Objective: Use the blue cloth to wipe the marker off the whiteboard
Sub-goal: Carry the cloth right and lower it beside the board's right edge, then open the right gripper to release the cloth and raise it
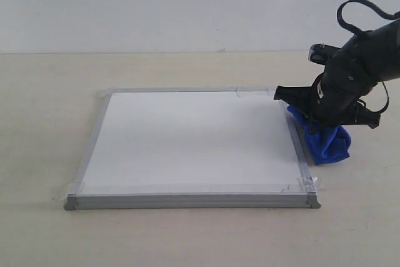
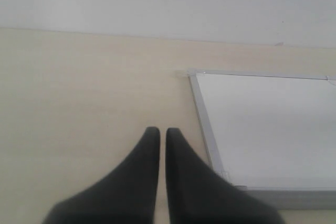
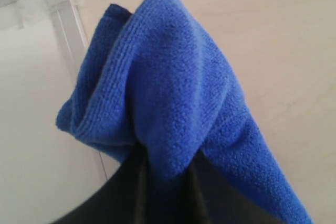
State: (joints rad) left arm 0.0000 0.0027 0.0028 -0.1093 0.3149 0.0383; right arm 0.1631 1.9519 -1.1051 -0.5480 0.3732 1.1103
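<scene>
The whiteboard [image 1: 194, 145] lies flat on the table, its grey frame taped at the corners, and its white face shows no red marker line in any view. Just off the board's right edge, the bunched blue cloth [image 1: 326, 142] hangs down to the table. My right gripper [image 1: 320, 119] is shut on the blue cloth [image 3: 157, 98], which covers its fingertips in the right wrist view [image 3: 165, 174]. My left gripper [image 2: 158, 132] is out of the exterior view; its two black fingers stand shut and empty above bare table, beside the whiteboard's [image 2: 273, 129] corner.
A pale beige table [image 1: 50, 154] carries everything, with a plain white wall [image 1: 156, 4] behind it. My right arm, black with looped cables [image 1: 362, 17], reaches in from the right over the board's far right corner.
</scene>
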